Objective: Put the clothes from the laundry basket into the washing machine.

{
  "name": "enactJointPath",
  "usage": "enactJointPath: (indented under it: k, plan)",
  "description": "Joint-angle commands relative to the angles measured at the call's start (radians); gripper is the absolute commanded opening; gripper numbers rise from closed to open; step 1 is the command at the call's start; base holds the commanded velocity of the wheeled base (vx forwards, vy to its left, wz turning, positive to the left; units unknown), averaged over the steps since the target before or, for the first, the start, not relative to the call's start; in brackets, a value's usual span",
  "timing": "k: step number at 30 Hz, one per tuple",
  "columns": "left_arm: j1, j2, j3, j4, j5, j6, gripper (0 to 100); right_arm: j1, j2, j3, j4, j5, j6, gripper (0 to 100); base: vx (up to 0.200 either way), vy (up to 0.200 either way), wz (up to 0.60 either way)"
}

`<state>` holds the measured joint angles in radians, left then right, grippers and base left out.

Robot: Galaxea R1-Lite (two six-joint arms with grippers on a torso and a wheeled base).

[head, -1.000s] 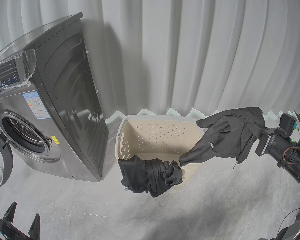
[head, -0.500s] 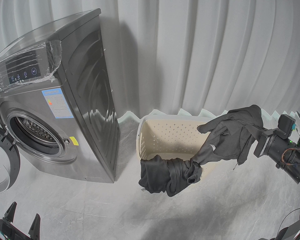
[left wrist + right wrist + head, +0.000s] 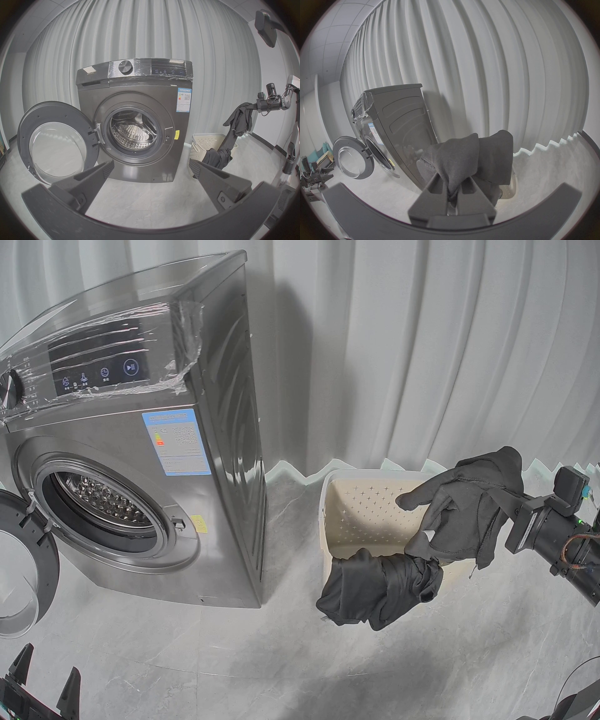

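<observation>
Clamped tight on a fold of dark clothing (image 3: 465, 509), the right pincer (image 3: 452, 186) holds the cloth raised over the cream laundry basket (image 3: 369, 502) just below it, with the trailing end bunched over the basket's near rim. The basket stands on a pale grey marbled floor (image 3: 250, 652) before a white pleated curtain (image 3: 406, 352), and the grey washing machine (image 3: 156, 446) sits beyond it on the pincer's left, round door (image 3: 25, 577) swung wide. The left pincer (image 3: 150, 165), spread wide and empty, hangs low facing the drum (image 3: 132, 131).
</observation>
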<state>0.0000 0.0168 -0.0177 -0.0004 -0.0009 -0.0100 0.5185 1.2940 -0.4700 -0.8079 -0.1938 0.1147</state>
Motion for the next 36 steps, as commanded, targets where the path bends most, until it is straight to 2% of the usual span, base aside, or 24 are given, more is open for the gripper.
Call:
enactJointPath:
  k: [1, 12, 19, 27, 32, 36]
  plan:
    - [0.000, -0.015, 0.016, -0.001, 0.001, -0.001, 100, 0.000, 0.007, -0.002, -0.002, 0.001, 0.000, 0, 0.000, 0.200, 0.00]
    - [0.000, -0.015, 0.016, -0.001, -0.001, -0.002, 100, 0.002, 0.007, -0.002, -0.002, 0.001, -0.001, 0, 0.000, 0.200, 0.00]
    - [0.000, -0.015, 0.016, -0.001, -0.001, -0.005, 100, 0.002, 0.005, -0.002, -0.004, -0.001, -0.001, 0, 0.000, 0.000, 0.00]
    - [0.000, -0.014, 0.016, -0.001, -0.002, -0.007, 100, -0.017, 0.007, -0.006, -0.002, -0.015, 0.000, 0, -0.200, 0.000, 0.00]
    - [0.000, -0.015, 0.016, -0.001, -0.002, -0.007, 100, -0.041, 0.008, -0.013, 0.009, -0.062, -0.003, 0, -0.200, 0.000, 0.00]
    - [0.000, -0.015, 0.016, -0.001, -0.001, -0.005, 100, -0.045, 0.008, -0.016, 0.009, -0.065, -0.003, 0, -0.050, 0.000, 0.00]
